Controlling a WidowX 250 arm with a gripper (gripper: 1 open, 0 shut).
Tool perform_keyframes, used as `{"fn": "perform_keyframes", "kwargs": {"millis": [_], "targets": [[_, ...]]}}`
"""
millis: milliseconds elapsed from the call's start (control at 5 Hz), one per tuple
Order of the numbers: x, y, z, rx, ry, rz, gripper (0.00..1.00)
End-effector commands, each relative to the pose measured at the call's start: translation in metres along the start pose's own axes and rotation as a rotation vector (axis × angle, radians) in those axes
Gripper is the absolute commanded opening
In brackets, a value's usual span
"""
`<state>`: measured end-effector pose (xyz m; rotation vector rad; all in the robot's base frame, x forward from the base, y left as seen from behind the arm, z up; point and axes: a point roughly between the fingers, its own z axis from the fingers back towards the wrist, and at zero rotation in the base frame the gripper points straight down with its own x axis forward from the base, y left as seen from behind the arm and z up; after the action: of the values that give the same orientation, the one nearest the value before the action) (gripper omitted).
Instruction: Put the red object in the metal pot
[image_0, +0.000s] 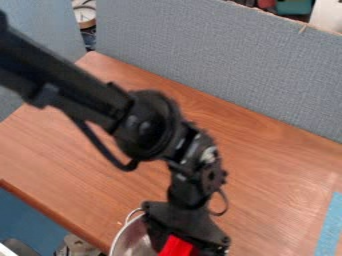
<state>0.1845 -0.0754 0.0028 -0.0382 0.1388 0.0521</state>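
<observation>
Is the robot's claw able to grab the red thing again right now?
Probably yes. The gripper hangs right above the red object in the metal pot, jaws open, with nothing between them, though the picture's edge cuts off much of it.

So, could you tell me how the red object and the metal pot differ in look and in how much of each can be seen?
The red object is bright matte red with straight edges; the metal pot is shiny silver with a curved rim. Only a narrow red strip shows below the gripper, whereas a broader arc of the pot is visible. Both sit at the table's near edge, partly hidden by the arm and cut off by the frame.
</observation>
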Motion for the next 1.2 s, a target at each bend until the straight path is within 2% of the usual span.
{"fn": "perform_keyframes", "kwargs": {"millis": [0,200,400,600,800,1000], "targets": [[0.016,-0.013,0.015,-0.019,-0.044,0.002,1.00],[0.020,-0.020,0.020,-0.024,-0.040,0.037,1.00],[0.011,0.022,0.045,-0.028,-0.042,0.008,1.00],[0.014,0.050,0.059,-0.023,-0.011,-0.066,1.00],[0.016,0.042,0.038,-0.043,-0.016,0.040,1.00],[0.022,0.043,0.014,-0.071,-0.025,0.185,1.00]]}}
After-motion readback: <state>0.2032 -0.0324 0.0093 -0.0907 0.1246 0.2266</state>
